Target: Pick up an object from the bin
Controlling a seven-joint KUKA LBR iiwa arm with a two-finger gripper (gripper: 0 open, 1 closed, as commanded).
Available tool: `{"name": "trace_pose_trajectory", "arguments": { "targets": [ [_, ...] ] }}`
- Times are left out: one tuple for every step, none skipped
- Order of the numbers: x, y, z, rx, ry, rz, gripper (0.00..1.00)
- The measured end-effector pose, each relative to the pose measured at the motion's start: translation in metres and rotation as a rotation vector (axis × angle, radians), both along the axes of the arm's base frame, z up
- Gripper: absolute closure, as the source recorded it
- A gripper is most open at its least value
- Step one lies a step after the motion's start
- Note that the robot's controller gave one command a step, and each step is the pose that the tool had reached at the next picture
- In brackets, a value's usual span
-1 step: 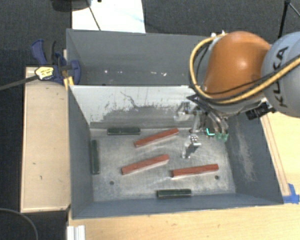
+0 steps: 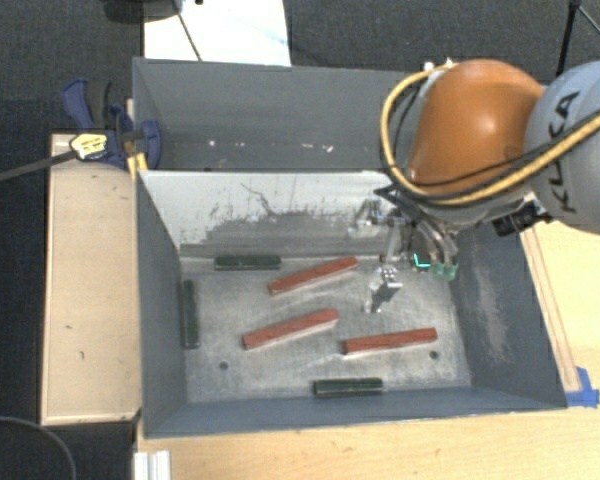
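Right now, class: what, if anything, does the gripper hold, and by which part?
Nothing; the gripper hangs empty just right of the upper reddish-brown bar.

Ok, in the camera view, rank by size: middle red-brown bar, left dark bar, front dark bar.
Largest: middle red-brown bar.
Then left dark bar and front dark bar, which look about alike, so unranked.

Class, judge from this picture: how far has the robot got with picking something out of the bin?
Done: nothing lifted; three red bars and three dark bars lie on the bin floor. In hand: the jaws hang just right of the upper red bar. Left: grasping one and lifting it out.
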State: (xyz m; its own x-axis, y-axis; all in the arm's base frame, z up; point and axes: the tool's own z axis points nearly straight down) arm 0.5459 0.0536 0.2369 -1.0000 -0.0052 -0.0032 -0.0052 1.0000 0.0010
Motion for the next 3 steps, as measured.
{"name": "trace_pose_trajectory", "arguments": {
  "targets": [
    [-0.024, -0.004, -0.054, 0.001, -0.005, -0.048, 0.00],
    [-0.010, -0.021, -0.113, 0.000, -0.004, 0.002, 0.00],
    [-0.024, -0.033, -0.161, -0.001, -0.015, 0.184, 1.00]
  ]
}}
